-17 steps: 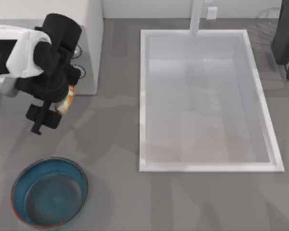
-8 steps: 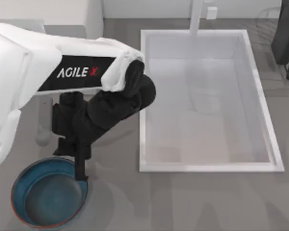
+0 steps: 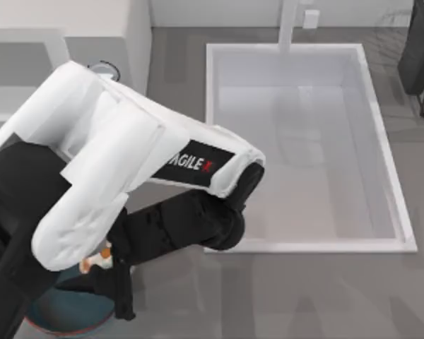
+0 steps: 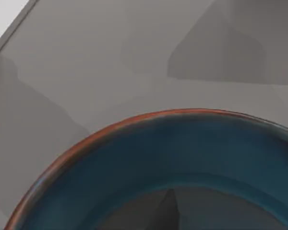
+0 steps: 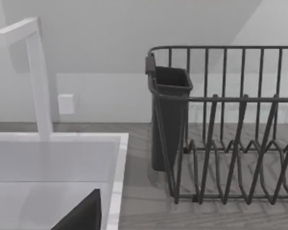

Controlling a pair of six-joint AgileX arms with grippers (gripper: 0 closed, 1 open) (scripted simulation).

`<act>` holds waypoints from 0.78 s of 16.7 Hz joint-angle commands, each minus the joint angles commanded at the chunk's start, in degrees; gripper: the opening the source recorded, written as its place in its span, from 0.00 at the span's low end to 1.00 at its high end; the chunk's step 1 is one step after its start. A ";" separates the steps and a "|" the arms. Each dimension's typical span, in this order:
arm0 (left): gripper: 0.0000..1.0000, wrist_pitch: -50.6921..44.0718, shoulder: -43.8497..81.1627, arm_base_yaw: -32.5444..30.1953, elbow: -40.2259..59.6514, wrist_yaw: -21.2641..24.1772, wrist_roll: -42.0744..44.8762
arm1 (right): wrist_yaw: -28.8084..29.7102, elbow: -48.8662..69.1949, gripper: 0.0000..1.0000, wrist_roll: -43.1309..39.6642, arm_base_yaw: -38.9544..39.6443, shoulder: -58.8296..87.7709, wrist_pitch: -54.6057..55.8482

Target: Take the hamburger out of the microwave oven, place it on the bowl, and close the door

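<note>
Grey table (image 3: 304, 296), one bowl (image 4: 182, 148), left end effector (image 3: 102, 261) holding one hamburger (image 3: 95, 260).

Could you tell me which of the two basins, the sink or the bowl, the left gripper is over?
The bowl: round, teal, brown-rimmed, under the left gripper, unlike the white rectangular sink.
</note>
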 joint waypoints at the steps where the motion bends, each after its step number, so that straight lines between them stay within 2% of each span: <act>1: 0.00 -0.54 0.34 -0.20 0.02 -0.11 -0.60 | 0.00 0.00 1.00 0.00 0.00 0.00 0.00; 7: 0.00 1.31 1.43 0.22 1.71 -0.65 -1.03 | 0.00 0.00 1.00 0.00 0.00 0.00 0.00; 13: 0.00 6.20 -0.34 2.23 -5.32 -2.38 0.45 | 0.00 0.00 1.00 0.00 0.00 0.00 0.00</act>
